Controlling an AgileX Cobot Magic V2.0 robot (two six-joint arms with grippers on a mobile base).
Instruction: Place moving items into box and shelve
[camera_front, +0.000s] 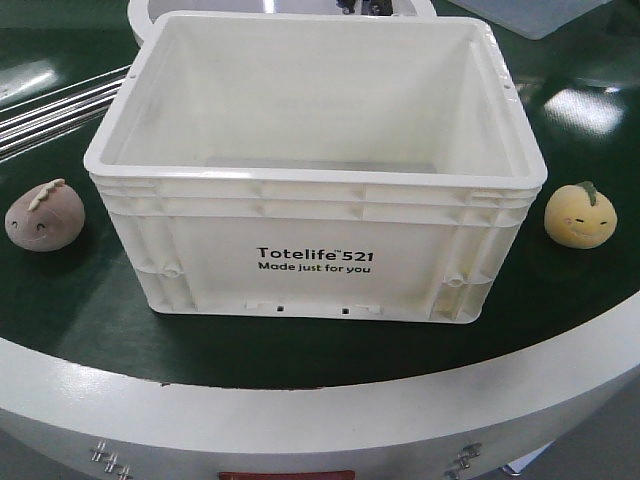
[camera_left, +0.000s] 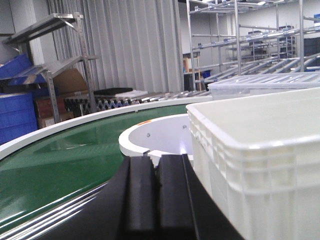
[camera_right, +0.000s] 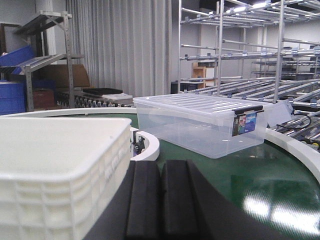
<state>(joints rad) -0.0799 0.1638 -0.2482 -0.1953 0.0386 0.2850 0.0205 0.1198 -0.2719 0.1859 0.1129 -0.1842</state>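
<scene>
The box (camera_front: 315, 170) stands open and empty in the middle of the green table (camera_front: 300, 350), print facing near. The brown toy (camera_front: 43, 217) sits on the table just left of it, and the yellow toy (camera_front: 580, 213) sits just right of it. Both are upright and apart from the box wall. Nothing is packed yet, so the step in hand is judged to be the first pick.

The left fingers (camera_left: 141, 190) are pressed together and hold nothing. They sit high beside the box's left wall and point to the far side. The right fingers (camera_right: 145, 195) are likewise together and empty. The box is on their left and a clear bin (camera_right: 200, 125) lies farther off. Neither wrist view shows a toy, so each arm probably has to tilt down or pull back to find its target.

To do this well:
- Let each arm take the toy on its own side, so neither reaches across the box.
- Spread the fingers wide before going down.
- Come from above and close across the toy's middle. The plush will likely squash and may roll if nudged off-centre.
- Lift well clear of the ribbed rim, since brushing it could shift the box.
- Let go low inside the box.
</scene>
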